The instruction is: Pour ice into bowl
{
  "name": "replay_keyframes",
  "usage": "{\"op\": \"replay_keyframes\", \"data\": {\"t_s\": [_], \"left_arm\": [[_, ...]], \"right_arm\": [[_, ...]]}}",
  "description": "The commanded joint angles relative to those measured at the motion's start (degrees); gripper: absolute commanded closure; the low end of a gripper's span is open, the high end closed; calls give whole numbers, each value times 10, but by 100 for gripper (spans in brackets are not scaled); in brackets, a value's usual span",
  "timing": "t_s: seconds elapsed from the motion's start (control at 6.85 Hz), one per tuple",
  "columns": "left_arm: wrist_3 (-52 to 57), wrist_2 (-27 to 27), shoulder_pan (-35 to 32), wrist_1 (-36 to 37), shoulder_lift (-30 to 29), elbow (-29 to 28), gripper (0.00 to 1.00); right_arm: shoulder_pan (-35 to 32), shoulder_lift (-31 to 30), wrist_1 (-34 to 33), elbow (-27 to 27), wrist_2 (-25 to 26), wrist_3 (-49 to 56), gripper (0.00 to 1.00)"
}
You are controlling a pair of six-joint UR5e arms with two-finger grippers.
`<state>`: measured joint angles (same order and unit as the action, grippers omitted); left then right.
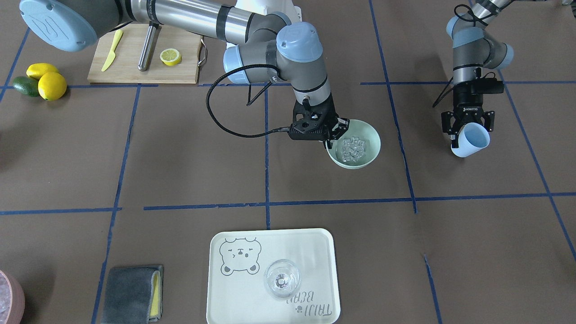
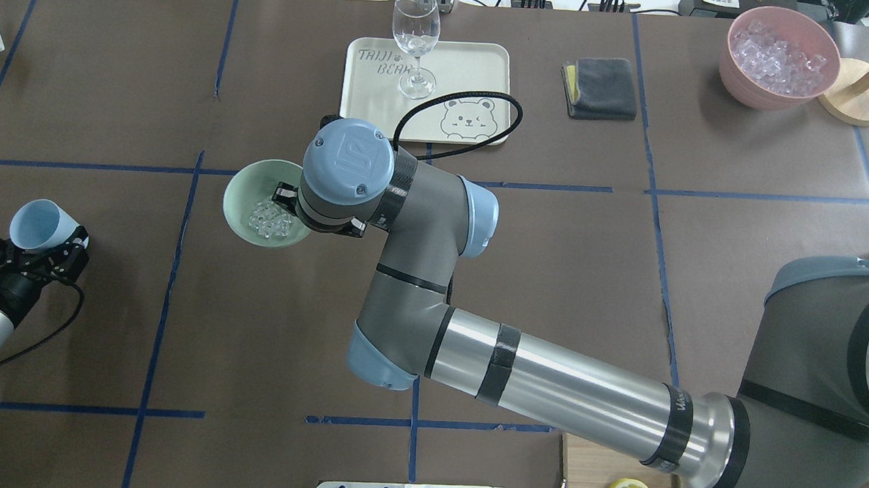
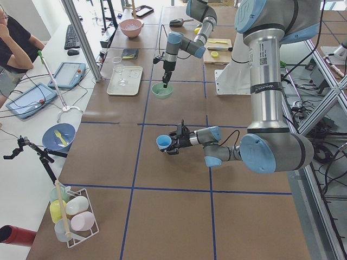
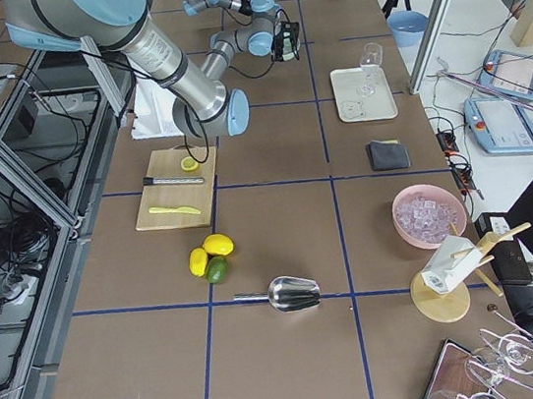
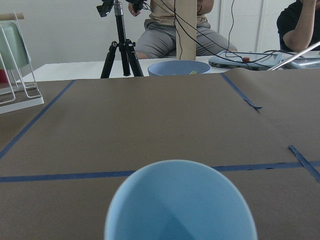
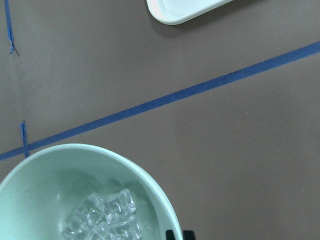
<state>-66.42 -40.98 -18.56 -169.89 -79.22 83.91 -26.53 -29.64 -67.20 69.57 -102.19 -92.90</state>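
Stretching right arm [image 2: 546, 381] far across, right hand [image 1: 336, 135] pointing down, pinching the bowl [image 1: 371, 153] rim; holding left hand [image 1: 470, 132] sideways, gripping the cup [image 1: 473, 143].

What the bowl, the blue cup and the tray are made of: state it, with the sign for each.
The bowl: probably plastic or melamine; matte mint, thin rim. The cup: likely plastic; uniform pale blue, soft sheen. The tray: plastic or melamine, it seems; cream, printed bear, rounded moulded lip.

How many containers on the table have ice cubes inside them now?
2. The mint-green bowl at the right claw, and the pink container far off on the robot's right. The blue cup looks empty.
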Motion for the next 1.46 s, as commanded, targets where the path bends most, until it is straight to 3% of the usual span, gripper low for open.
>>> {"op": "replay_keyframes", "data": {"t_s": [0.0, 1.17, 1.31], "left_arm": [[1, 0, 0, 0, 0, -1, 0], [36, -2, -7, -8, 8, 20, 0], [64, -3, -7, -8, 22, 52, 0]], "right_arm": [[-12, -2, 0, 11, -15, 0, 100], [-19, -23, 0, 37, -20, 0, 100], [-19, -26, 0, 41, -21, 0, 100]]}}
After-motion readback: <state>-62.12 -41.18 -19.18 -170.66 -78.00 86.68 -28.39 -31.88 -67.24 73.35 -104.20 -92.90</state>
